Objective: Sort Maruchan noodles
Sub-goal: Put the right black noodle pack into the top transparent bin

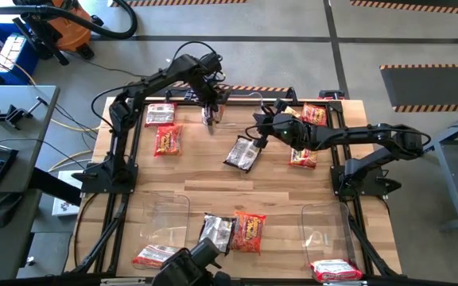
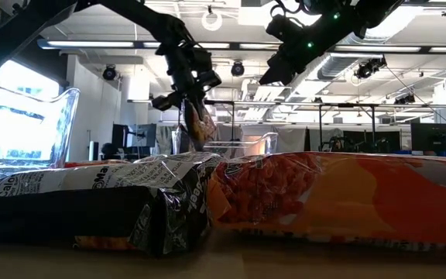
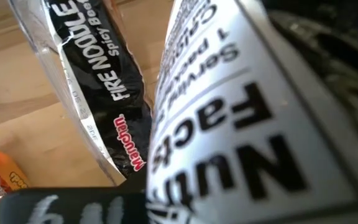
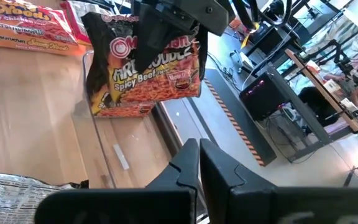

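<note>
A workshop with a concrete floor and ceiling strip lights surrounds the wooden table (image 1: 237, 187), on which Maruchan noodles are scattered. The left gripper (image 1: 211, 114) is raised near the far edge of the table and is closed on a black Fire Noodle packet (image 4: 145, 65), which hangs above the wood, pinched by its upper edge; in the left wrist view its nutrition-facts side fills the frame. The right gripper (image 4: 199, 149) is seen shut and empty, hovering near the middle of the far half, just beside a second black packet (image 1: 242, 153) lying flat. Orange packets (image 1: 167, 141) rest near the far left corner, and two clear bins (image 1: 165, 218) stand toward the near edge. For the carry to go well, the packet should be kept lifted clear of the others, moved steadily so the crinkly wrapper does not slip from the pinch, and released only once it is fully over the bin chosen for its kind. The right arm should be kept out of that path.
</note>
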You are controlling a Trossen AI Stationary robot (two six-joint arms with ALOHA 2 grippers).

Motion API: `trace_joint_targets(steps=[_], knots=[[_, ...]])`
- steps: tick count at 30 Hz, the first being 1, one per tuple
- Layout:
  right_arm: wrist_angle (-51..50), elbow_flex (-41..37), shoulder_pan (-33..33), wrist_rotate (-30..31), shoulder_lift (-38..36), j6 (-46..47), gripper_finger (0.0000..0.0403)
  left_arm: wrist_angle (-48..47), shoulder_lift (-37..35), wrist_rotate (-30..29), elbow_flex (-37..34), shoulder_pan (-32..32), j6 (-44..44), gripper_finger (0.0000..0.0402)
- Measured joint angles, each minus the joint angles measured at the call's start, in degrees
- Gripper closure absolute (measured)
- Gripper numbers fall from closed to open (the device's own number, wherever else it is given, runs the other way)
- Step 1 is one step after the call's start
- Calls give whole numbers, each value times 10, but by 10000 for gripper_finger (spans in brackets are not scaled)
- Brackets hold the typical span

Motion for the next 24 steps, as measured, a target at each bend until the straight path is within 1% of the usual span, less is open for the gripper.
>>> trace_joint_targets(steps=[12, 24], knots=[[-1, 0, 0, 0, 0, 0, 403, -14, 43, -5, 0, -5, 6, 330], [-4, 1, 0, 0, 0, 0, 403, -11, 43, -26, 0, -5, 17, 283]])
